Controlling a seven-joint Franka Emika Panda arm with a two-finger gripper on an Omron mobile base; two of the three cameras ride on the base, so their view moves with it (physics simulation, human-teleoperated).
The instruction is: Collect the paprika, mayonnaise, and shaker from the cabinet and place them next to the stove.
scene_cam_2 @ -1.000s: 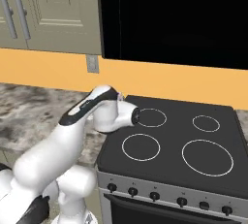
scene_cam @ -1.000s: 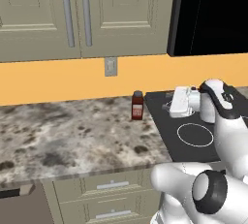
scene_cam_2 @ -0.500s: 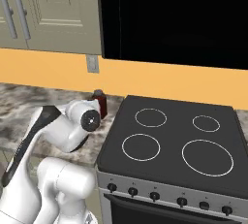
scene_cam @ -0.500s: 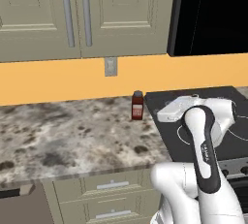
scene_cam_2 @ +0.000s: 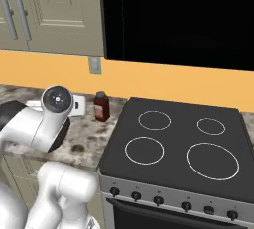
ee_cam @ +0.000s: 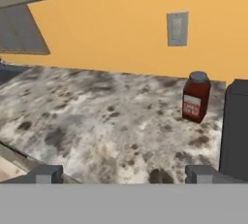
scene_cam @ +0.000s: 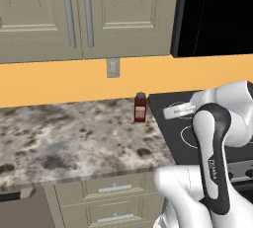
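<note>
Mottled grey stone counter (ee_cam: 97,121) runs beneath an orange wall, with the black stove (scene_cam_2: 183,148) at its right end. Seen from the hand camera, the gripper (ee_cam: 123,174) hovers low over the counter, jaws spread wide and empty. Ahead of it and to its right, the paprika (ee_cam: 195,97) stands upright, just beside the stove's edge. Closed cabinet (scene_cam: 74,15) doors hang above.

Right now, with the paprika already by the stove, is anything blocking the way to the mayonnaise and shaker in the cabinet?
The cabinet doors are shut, so they stand between the open hand and whatever is inside; the mayonnaise and shaker cannot be seen. The paprika stands upright on the counter beside the stove.
</note>
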